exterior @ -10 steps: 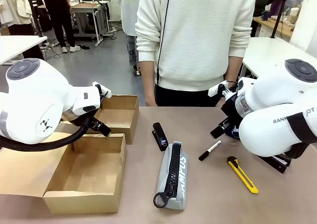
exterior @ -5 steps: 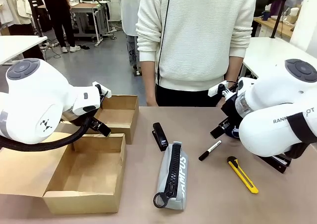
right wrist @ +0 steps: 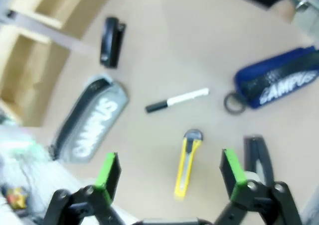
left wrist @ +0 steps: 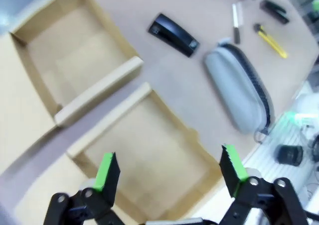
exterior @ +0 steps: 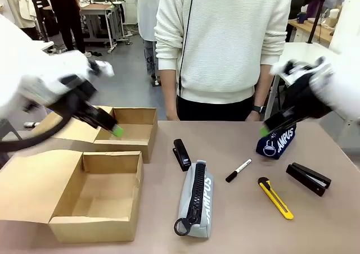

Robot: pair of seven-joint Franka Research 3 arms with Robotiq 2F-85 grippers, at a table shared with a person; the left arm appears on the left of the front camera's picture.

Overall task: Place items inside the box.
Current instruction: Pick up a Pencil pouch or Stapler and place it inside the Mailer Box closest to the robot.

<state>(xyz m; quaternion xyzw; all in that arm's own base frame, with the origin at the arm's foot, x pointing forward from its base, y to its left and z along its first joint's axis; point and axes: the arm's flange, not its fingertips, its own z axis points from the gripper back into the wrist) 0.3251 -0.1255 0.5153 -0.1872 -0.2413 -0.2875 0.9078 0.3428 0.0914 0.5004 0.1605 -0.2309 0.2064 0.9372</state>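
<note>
Meanwhile, at left, the left gripper [left wrist: 169, 168] is hovering, jaws apart and empty, by the open-topped cardboard box [exterior: 93, 228] waiting to receive stationery. Mid-frame, a black stapler [exterior: 181, 154], the grey pouch [exterior: 197, 200], a marker [exterior: 238, 170] and a yellow utility knife [exterior: 275, 198] are lying spread apart outside it, seemingly so each can be picked alone. At right, the right gripper [right wrist: 170, 169], jaws likewise apart and empty, is hanging near the navy pouch [exterior: 277, 140] and a second stapler [exterior: 308, 178].

Person [exterior: 225, 40] in white sweater behind brown table [exterior: 239, 234], wearing wristwatch [exterior: 257, 109]
</note>
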